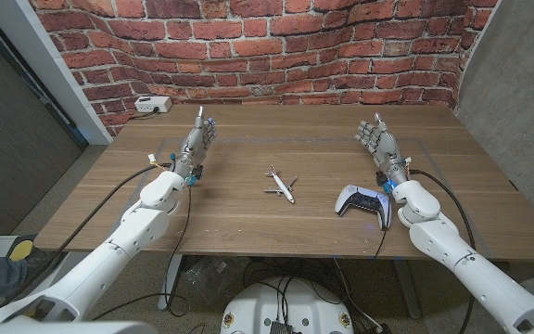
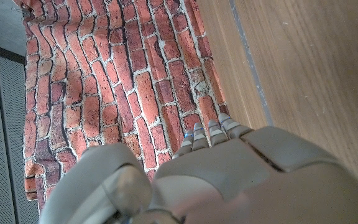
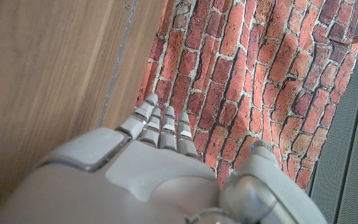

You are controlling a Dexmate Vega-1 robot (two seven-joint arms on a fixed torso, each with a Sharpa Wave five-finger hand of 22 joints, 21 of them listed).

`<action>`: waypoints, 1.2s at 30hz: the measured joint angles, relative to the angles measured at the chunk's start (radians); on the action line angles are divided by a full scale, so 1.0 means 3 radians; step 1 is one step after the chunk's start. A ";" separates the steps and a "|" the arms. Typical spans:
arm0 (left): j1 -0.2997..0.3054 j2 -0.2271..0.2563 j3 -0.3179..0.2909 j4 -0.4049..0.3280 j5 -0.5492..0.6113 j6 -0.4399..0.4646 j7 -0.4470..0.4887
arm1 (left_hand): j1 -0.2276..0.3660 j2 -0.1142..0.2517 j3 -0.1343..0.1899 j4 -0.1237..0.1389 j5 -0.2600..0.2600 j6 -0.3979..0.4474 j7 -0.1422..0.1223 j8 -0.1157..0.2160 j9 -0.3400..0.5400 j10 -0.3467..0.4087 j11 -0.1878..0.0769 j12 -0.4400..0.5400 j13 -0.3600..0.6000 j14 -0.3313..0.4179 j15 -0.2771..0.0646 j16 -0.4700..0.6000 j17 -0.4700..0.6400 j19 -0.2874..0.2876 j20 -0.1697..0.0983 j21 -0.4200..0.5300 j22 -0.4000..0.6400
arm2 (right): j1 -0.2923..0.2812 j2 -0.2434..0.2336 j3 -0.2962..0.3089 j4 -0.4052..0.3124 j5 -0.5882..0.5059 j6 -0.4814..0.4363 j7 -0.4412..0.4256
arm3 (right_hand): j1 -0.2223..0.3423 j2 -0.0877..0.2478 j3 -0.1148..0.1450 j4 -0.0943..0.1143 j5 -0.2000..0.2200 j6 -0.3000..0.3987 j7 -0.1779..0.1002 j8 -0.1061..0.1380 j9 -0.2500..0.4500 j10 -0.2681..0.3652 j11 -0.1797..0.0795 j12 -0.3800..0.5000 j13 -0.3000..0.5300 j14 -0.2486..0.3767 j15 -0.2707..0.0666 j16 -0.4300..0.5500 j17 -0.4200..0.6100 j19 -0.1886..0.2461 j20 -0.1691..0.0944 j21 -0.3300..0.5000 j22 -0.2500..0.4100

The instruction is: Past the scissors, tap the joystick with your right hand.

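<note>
- White-and-black plastic gamepad, the joystick (image 1: 363, 201), lies just inward of the right arm's wrist, behind the right hand (image 1: 375, 141).
- Right hand is released, fingers apart, holding nothing.
- Silver toy airplane lies farther inward.

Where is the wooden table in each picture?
Head view: the table fills the middle, below the brick wall.
Left wrist view: the table runs beside the left hand.
Right wrist view: the table runs beside the right hand.
Shared landmark: the brick wall at the table's far edge.
</note>
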 measured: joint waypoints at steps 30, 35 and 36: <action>0.0130 0.0106 -0.0024 -0.0186 -0.0030 0.0034 -0.0060 | 0.0040 0.0040 0.0010 -0.0010 0.0000 0.0153 -0.0011 0.0026 -0.0001 0.0133 0.0008 0.0034 -0.0001 0.0107 -0.0012 0.0026 -0.0001 0.0088 0.0018 0.0026 -0.0001 | -0.0842 -0.0291 0.0385 -0.0666 -0.0213 0.0355 -0.0257 | 0.0018 0.0018 -0.0010 -0.0010 0.0013 0.0257 -0.0126 0.0074 0.0015 0.0257 -0.0065 0.0052 0.0000 0.0257 -0.0055 0.0026 -0.0001 0.0232 -0.0031 0.0063 -0.0001; 0.0134 0.0121 -0.0018 -0.0204 -0.0015 0.0055 -0.0060 | 0.0066 0.0066 0.0024 -0.0023 0.0000 0.0153 -0.0011 0.0026 -0.0001 0.0134 0.0006 0.0034 -0.0001 0.0107 -0.0012 0.0026 -0.0001 0.0088 0.0018 0.0026 -0.0001 | -0.0979 -0.0309 0.0447 -0.0737 -0.0251 0.0415 -0.0271 | 0.0040 0.0013 -0.0010 -0.0010 0.0013 0.0294 -0.0126 0.0074 0.0015 0.0309 -0.0070 0.0071 0.0000 0.0316 -0.0078 0.0049 -0.0001 0.0285 -0.0036 0.0064 -0.0001; 0.0134 0.0121 -0.0018 -0.0204 -0.0014 0.0057 -0.0060 | 0.0074 0.0074 0.0024 -0.0023 0.0000 0.0153 -0.0011 0.0026 -0.0001 0.0134 0.0006 0.0034 -0.0001 0.0107 -0.0012 0.0026 -0.0001 0.0088 0.0018 0.0026 -0.0001 | -0.0992 -0.0310 0.0453 -0.0743 -0.0251 0.0415 -0.0271 | 0.0044 0.0017 -0.0010 -0.0010 0.0013 0.0294 -0.0126 0.0074 0.0015 0.0309 -0.0071 0.0071 0.0000 0.0321 -0.0083 0.0051 -0.0001 0.0291 -0.0042 0.0064 -0.0001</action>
